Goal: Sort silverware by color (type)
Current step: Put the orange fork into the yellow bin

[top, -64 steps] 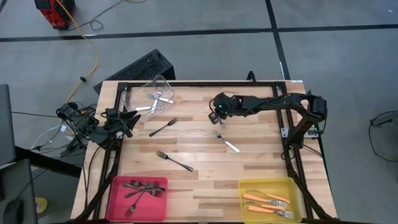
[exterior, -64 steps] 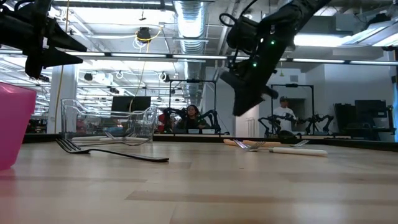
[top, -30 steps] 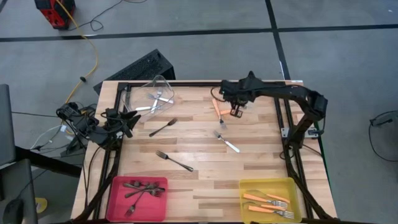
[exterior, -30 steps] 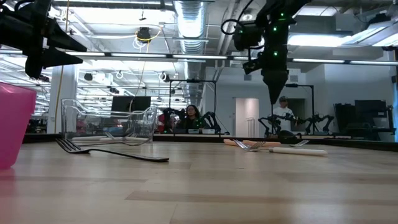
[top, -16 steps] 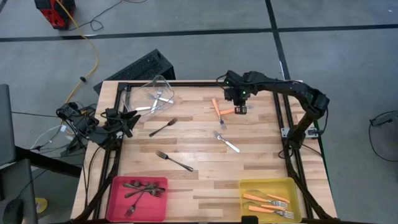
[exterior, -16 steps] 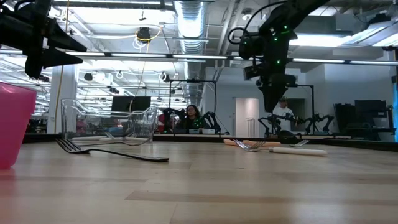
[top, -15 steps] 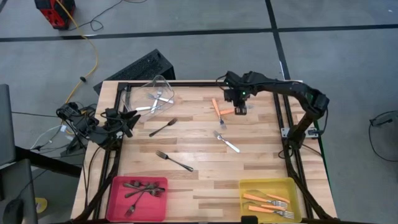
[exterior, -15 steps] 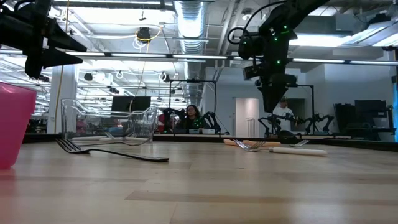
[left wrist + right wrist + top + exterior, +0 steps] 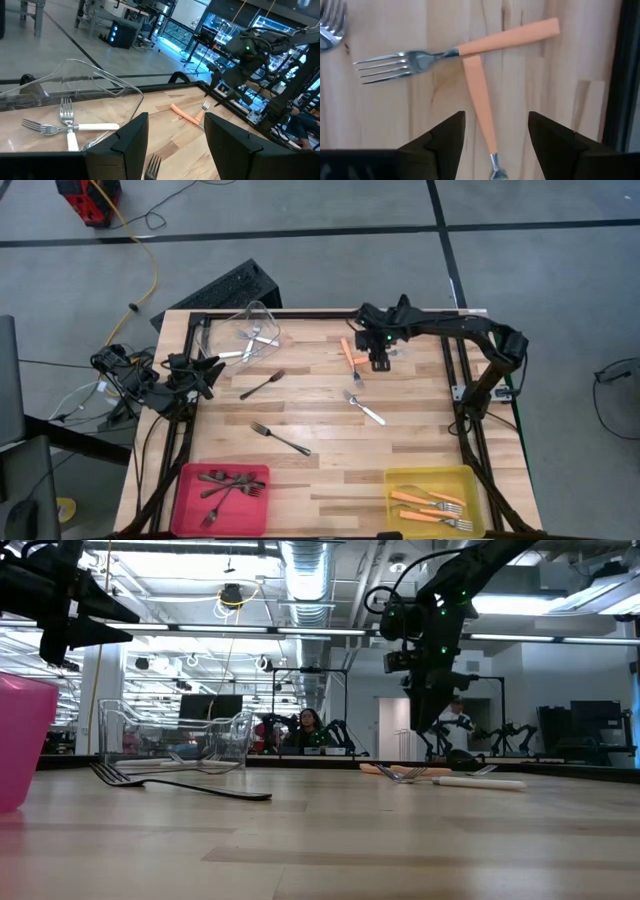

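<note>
Right tool (image 9: pixel 495 132): jaws apart, empty, hovering directly over two crossed orange-handled forks (image 9: pixel 485 65) on bench (image 9: pixel 330 470), far side. Left tool (image 9: pixel 175 135): part open, empty, parked by clear bin (image 9: pixel 250 330). Best approach: descend straddling one handle only, clear of crossing pt, then carry to yellow bin (image 9: pixel 470 475).

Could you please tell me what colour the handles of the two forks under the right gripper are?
Orange handles, seen best in the right wrist view.

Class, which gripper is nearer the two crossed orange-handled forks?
Right. The right gripper hangs directly over the crossed orange-handled forks; the left gripper waits at the table's far left edge.
</note>
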{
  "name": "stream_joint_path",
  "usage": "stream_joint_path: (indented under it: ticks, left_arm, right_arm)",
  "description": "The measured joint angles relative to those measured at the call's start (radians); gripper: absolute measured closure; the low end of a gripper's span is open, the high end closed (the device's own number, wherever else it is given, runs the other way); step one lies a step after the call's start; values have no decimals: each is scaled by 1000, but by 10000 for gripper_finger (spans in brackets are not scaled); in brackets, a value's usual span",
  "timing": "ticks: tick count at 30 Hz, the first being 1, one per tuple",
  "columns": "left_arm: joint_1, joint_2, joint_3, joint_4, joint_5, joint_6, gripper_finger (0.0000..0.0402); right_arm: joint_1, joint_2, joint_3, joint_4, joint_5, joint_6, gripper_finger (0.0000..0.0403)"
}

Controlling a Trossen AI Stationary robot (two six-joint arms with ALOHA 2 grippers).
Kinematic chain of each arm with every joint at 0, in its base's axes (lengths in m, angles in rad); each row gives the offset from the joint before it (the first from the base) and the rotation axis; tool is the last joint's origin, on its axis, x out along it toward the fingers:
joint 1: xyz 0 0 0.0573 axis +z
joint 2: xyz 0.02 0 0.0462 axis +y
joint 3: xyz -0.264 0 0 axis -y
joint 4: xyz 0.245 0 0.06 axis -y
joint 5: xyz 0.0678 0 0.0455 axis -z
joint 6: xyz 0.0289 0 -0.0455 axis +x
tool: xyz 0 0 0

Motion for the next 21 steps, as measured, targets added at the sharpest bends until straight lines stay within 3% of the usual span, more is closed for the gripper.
stream_joint_path:
  ticks: [6, 11, 14, 19, 21]
  left_arm:
    - [0, 0, 0, 0, -3, -1, 223]
    - [0, 0, 0, 0, -8, -1, 223]
    - [0, 0, 0, 1, -2, -1, 223]
    - [0, 0, 0, 0, 3, -1, 223]
    - [0, 0, 0, 0, -2, -1, 223]
  right_arm:
    - [3, 51, -1, 17, 31, 86, 164]
    - [14, 68, 7, 27, 222, 241, 182]
    - [15, 52, 7, 12, 264, 445, 237]
    - [30, 56, 0, -128, 274, 985, 377]
    - [63, 66, -18, -124, 326, 1093, 385]
